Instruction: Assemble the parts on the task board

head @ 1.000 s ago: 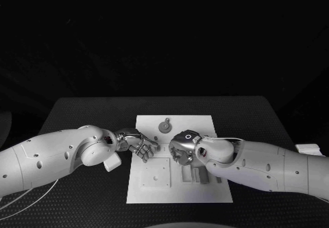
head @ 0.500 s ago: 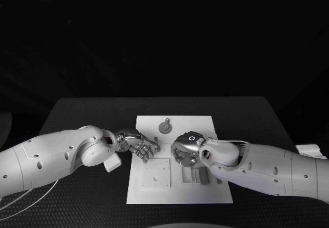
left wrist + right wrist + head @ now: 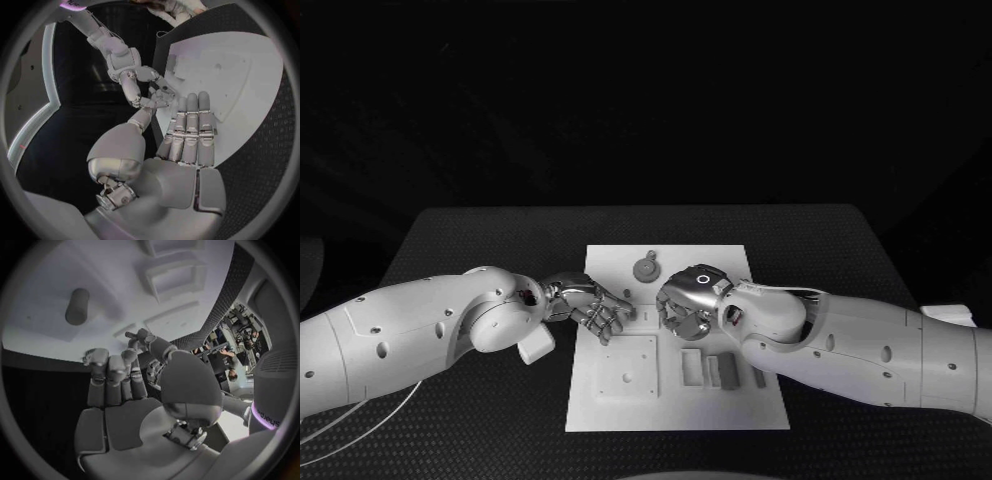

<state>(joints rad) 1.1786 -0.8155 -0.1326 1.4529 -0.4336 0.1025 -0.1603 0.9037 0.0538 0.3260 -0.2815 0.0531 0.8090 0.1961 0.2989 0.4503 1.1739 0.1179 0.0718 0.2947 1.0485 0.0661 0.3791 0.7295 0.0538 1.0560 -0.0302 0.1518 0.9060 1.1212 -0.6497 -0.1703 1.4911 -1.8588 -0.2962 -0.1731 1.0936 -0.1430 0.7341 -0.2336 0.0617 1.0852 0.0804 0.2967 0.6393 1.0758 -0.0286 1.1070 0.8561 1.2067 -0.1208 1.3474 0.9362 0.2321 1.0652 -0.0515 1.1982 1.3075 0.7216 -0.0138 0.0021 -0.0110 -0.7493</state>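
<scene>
The left hand (image 3: 593,303) hangs over the left edge of the task board (image 3: 733,410), fingers straight, side by side, nothing in them. The right hand (image 3: 684,302) is above the board's middle, fingers curled; whether it holds anything I cannot tell. Between and beyond the hands, a round grey part (image 3: 646,267) lies near the far edge. Nearer, grey blocks (image 3: 707,370) sit in the board's recesses on the black table (image 3: 473,230).
</scene>
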